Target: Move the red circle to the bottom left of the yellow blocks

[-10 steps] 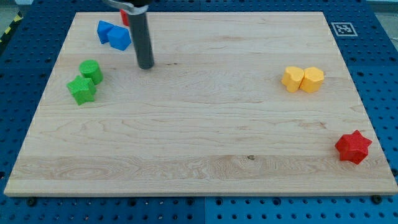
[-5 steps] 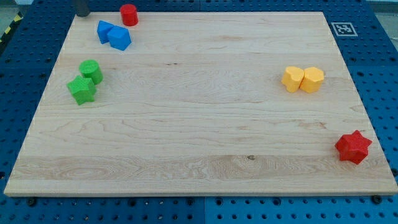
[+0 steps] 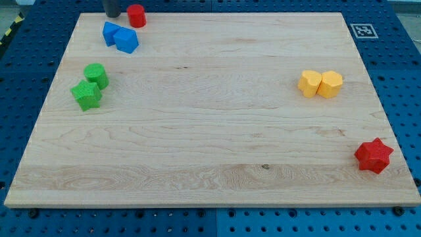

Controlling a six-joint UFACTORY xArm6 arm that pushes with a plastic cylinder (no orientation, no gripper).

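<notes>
The red circle (image 3: 136, 15) stands at the board's top edge, toward the view's left. My tip (image 3: 112, 15) is just left of it, a small gap apart, at the view's top edge; only the rod's lower end shows. The two yellow blocks, a heart (image 3: 309, 83) and a hexagon-like one (image 3: 330, 84), sit touching side by side at the view's right, far from the red circle.
Two blue blocks (image 3: 120, 36) touch just below the red circle. A green cylinder (image 3: 97, 74) and a green star-like block (image 3: 86, 95) sit at the left. A red star (image 3: 373, 155) lies at the bottom right. A marker tag (image 3: 363, 30) sits beyond the wooden board (image 3: 210, 151).
My tip went from the board right of the blue blocks up to the top left corner, then moved right toward the red circle. No block has moved.
</notes>
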